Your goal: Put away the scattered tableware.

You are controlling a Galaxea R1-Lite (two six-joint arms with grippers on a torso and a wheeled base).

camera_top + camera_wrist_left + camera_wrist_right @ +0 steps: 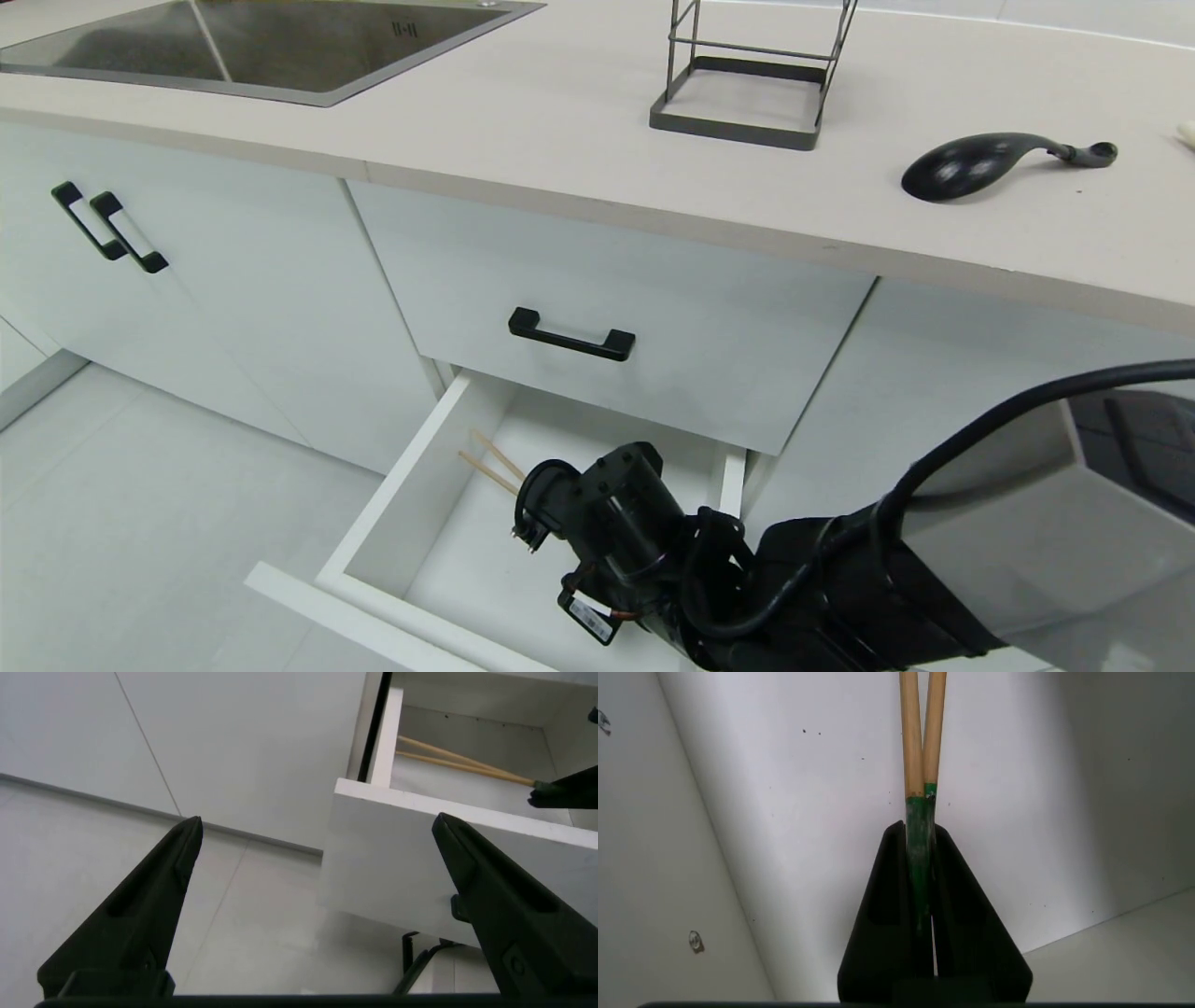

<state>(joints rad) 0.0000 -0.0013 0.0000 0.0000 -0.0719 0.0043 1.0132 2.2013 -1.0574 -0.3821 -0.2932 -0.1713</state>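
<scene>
Down in the open drawer (411, 504) our right claw (920, 845) pinches two chopsticks (911, 737) by their ends; we risk them twisting loose.

Pale bare-wood chopsticks (915, 737), green-painted at one end, sit in the matt black right gripper (922, 835). At upper right of the head view the curved black ladle (971, 166) looks glossy on the smooth matt beige bench (523, 112); the upper-left steel sink (280, 47) is brushed.
</scene>
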